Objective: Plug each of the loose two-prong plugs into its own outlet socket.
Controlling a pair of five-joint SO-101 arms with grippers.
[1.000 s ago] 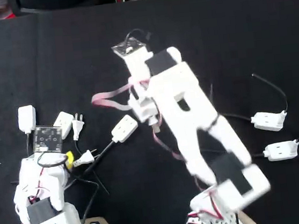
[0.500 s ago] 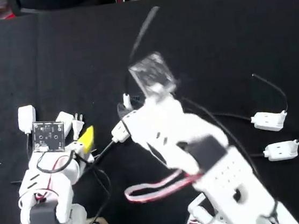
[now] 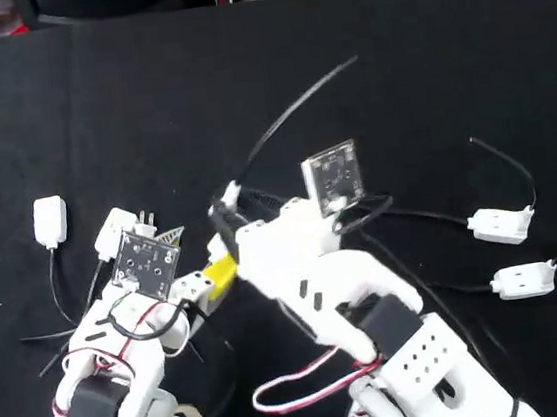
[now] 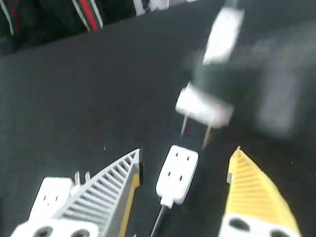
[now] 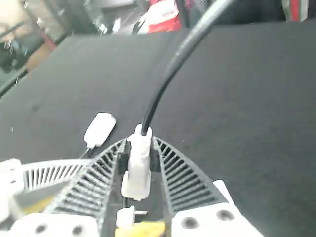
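Observation:
My right gripper [image 5: 140,144] is shut on a white two-prong plug [image 5: 137,170], whose black cord [image 5: 173,64] rises away from it. In the high view this gripper [image 3: 226,207] hangs over the table's middle with the plug [image 3: 229,191]. From the left wrist, the plug [image 4: 203,106] hovers prongs down just above a white outlet socket [image 4: 177,170]. My left gripper [image 4: 187,150] is open, its grey finger [image 4: 106,190] and yellow finger [image 4: 249,190] on either side of that socket. The high view shows it [image 3: 203,249] left of centre.
A second outlet [image 3: 115,230] with a loose plug [image 3: 144,222] beside it lies at the left, next to a white block [image 3: 49,219]. Two more corded outlets [image 3: 500,224] [image 3: 523,280] rest at the right. Black cables trail near the arm bases.
The right arm has drawn back toward its base and lifted the plug, its cord now arcing upward. The left arm has swung right and its open fingers now flank the middle socket.

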